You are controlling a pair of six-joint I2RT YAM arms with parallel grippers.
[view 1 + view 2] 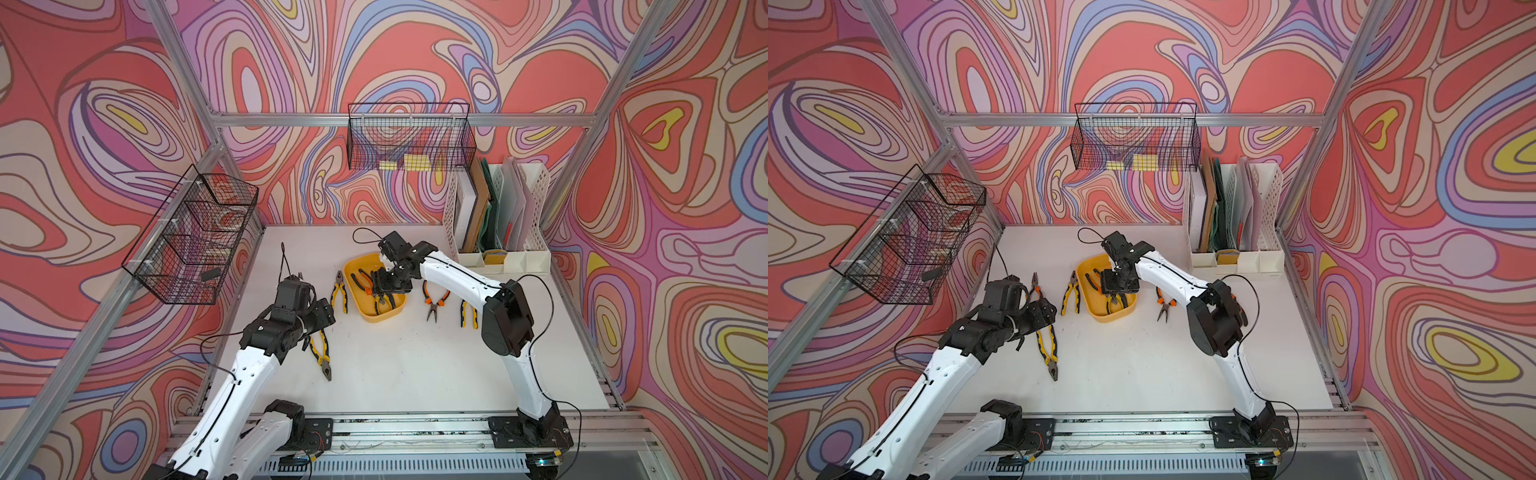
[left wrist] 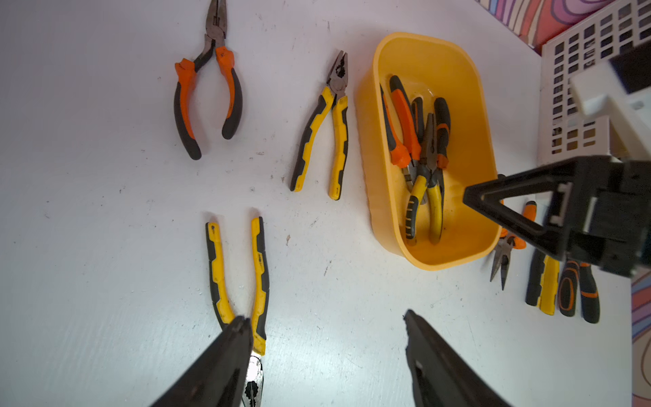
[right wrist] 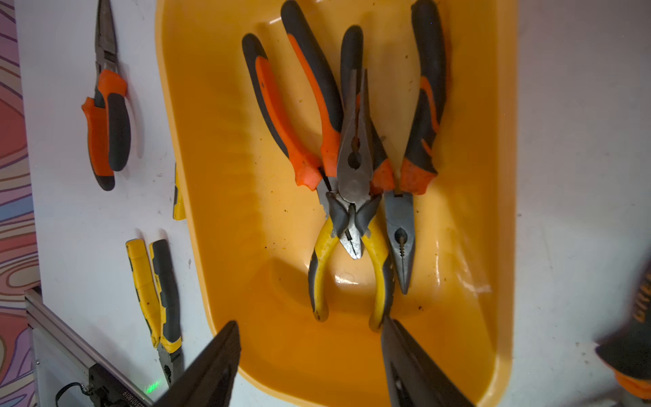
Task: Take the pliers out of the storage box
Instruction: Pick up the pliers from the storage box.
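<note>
The storage box [image 3: 211, 183] — glossy mustard plastic with rounded corners — sits on the scuffed white counter [image 1: 415, 365]. It holds three crossed pliers [image 3: 352, 169] with rubbery orange or yellow grips and dull steel noses. The right gripper [image 3: 310, 322] hangs over its front end, fingers spread, holding nothing. The left gripper [image 2: 324, 315] — likewise spread and empty — is above a yellow-handled pair [image 2: 260, 275] lying loose, with bare counter toward the front edge.

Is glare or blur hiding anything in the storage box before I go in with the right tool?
Right wrist view: small white glints on the storage box floor, yet the yellow-handled pliers are sharp; the right tool is dark and soft. Left wrist view: box contents clear, left tool blurred close up. Both top views: sharp, but the right tool covers much of the box.
</note>
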